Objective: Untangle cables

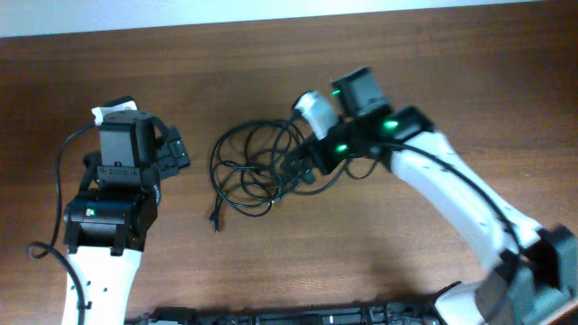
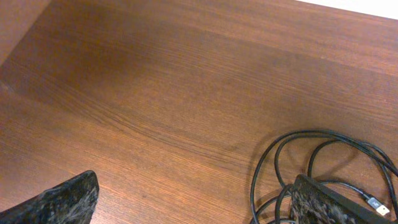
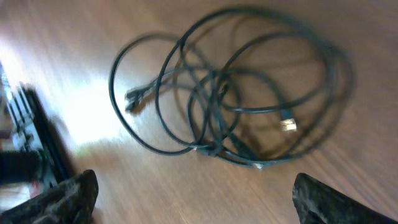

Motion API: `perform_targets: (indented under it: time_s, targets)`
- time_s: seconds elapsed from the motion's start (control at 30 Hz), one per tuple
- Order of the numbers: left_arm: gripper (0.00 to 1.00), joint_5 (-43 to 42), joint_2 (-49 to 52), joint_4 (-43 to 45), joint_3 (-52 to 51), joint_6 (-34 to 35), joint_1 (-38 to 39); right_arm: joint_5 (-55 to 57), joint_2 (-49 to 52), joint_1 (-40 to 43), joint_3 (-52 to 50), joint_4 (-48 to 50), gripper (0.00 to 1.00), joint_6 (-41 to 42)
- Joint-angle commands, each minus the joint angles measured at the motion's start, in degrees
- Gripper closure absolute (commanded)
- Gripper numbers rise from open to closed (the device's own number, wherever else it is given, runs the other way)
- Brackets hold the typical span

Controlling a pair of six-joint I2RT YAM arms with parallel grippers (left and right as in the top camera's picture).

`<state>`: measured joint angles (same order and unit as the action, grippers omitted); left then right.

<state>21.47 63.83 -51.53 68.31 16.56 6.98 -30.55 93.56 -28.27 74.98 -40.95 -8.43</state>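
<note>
Frankly, the untangling looks barely begun: you have everything left to do.

Across the brown wood-grain tabletop (image 1: 388, 271) both arms lean toward the middle. Your right gripper (image 3: 196, 177) hangs over the bundle's right edge, fingers spread wide with nothing between them. Your left gripper (image 2: 196, 179) sits near the bundle's left side, equally wide and empty.

The thin black cables (image 1: 248, 167) lie mid-tabletop as 1 heap of overlapping loops that cross repeatedly at the centre. At least 2 small metal-tipped plugs (image 3: 287, 126) lie loose, which I judge the easiest ends to pull free.

Nothing else crowds the heap. Mind the thick black wire (image 1: 56, 167) on the left arm, and the 2 arms working close together.
</note>
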Motion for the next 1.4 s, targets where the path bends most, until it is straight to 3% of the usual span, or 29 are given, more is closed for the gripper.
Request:
perform_targets:
  time_s: [0.0, 0.17, 0.33, 0.37, 0.4, 0.43, 0.57, 0.67, 0.77, 0.87, 0.93, 1.1, 1.3, 1.37]
  targets:
    - [0.01, 0.42, -0.70, -0.46, 0.20, 0.79, -0.28, 3.87, 8.52, -4.81, 0.24, 7.63, 0.01, -8.61]
    - [0.01, 0.42, -0.70, -0.48, 0.20, 0.79, -0.28, 3.54, 17.79, -6.64, 0.24, 12.76, 0.01, -12.76]
    - [0.01, 0.42, -0.70, -0.48, 0.20, 0.76, -0.28, 3.61, 20.50, -9.27, 0.24, 12.92, 0.04, -13.86]
    - [0.01, 0.42, -0.70, -0.48, 0.20, 0.79, -0.28, 3.61, 20.50, -9.57, 0.24, 13.16, 0.19, -13.86]
    - [0.01, 0.42, -0.70, -0.48, 0.20, 0.76, -0.28, 3.63, 20.50, -9.90, 0.24, 13.62, 0.51, -13.86]
    - [0.01, 0.42, -0.70, -0.48, 0.20, 0.76, -0.28, 4.63, 20.50, -9.97, 0.24, 13.73, 0.96, -13.79]
    - [0.01, 0.42, -0.70, -0.48, 0.20, 0.76, -0.28, 9.90, 18.56, -8.79, 0.28, 12.85, 0.96, -7.19]
    - [0.01, 0.42, -0.70, -0.48, 0.20, 0.76, -0.28, 10.29, 10.47, -5.64, 4.35, 6.25, 0.96, -6.93]
    - [0.01, 0.42, -0.70, -0.48, 0.20, 0.76, -0.28, 10.27, -1.07, -1.75, 15.91, -4.04, 0.96, -6.93]
    - [0.01, 0.42, -0.70, -0.48, 0.20, 0.79, -0.28, 10.32, -10.34, 0.33, 25.68, -5.46, 0.96, -6.99]
    - [0.01, 0.42, -0.70, -0.48, 0.20, 0.79, -0.28, 10.32, -16.83, 0.66, 30.32, -1.92, 0.96, -7.19]
    - [0.01, 0.42, -0.70, -0.48, 0.20, 0.76, -0.28, 16.48, -25.51, 0.66, 30.64, 9.35, 0.96, -8.26]
    - [0.01, 0.42, -0.70, -0.48, 0.20, 0.76, -0.28, 43.63, -26.01, 0.66, 30.64, 16.76, 0.96, -12.13]
    - [0.01, 0.42, -0.70, -0.48, 0.20, 0.76, -0.28, 44.33, -26.34, 0.66, 30.64, 22.01, 0.96, -12.13]
